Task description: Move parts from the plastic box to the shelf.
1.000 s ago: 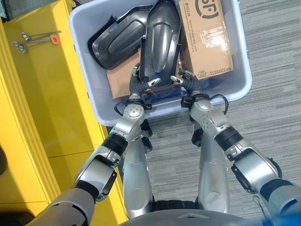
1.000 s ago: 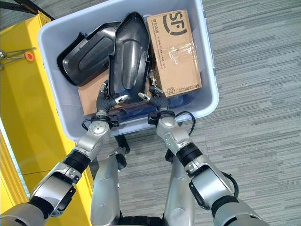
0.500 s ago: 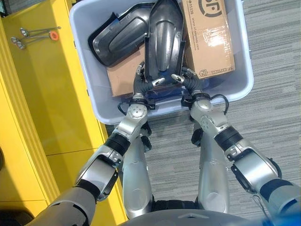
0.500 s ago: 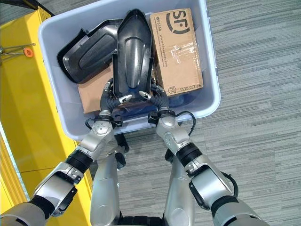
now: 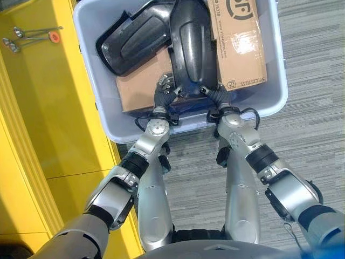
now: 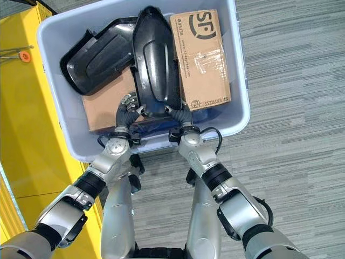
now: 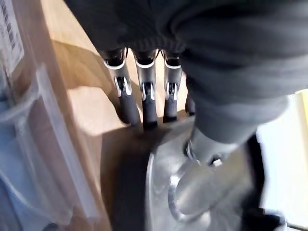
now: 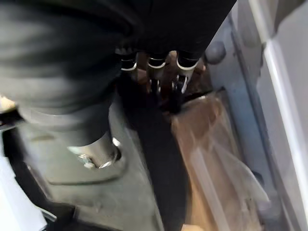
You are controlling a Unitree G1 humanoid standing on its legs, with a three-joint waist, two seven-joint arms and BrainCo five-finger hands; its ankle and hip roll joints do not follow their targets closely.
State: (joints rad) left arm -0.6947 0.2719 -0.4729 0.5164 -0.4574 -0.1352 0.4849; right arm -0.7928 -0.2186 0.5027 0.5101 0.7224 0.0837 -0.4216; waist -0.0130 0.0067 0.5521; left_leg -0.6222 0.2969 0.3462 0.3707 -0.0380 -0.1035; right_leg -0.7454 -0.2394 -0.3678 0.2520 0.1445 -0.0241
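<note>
Your left hand [image 5: 163,93] and right hand [image 5: 214,95] are both closing on the near end of the long glossy black moulded plastic part [image 5: 192,46], fingers beside its edges and thumbs over its top face, one hand on each side. In the left wrist view the fingers [image 7: 142,98] are beside the part's rim against brown cardboard. The part lies inside the pale grey-blue plastic box [image 5: 89,65], running toward 12 o'clock. At its 3 o'clock sits a printed brown cardboard carton [image 5: 240,46]; at its 9 o'clock lies a second black moulded part [image 5: 133,43] on a flat cardboard sheet [image 5: 141,89]. Beyond the box at 9 o'clock stands the yellow shelf [image 5: 38,118].
</note>
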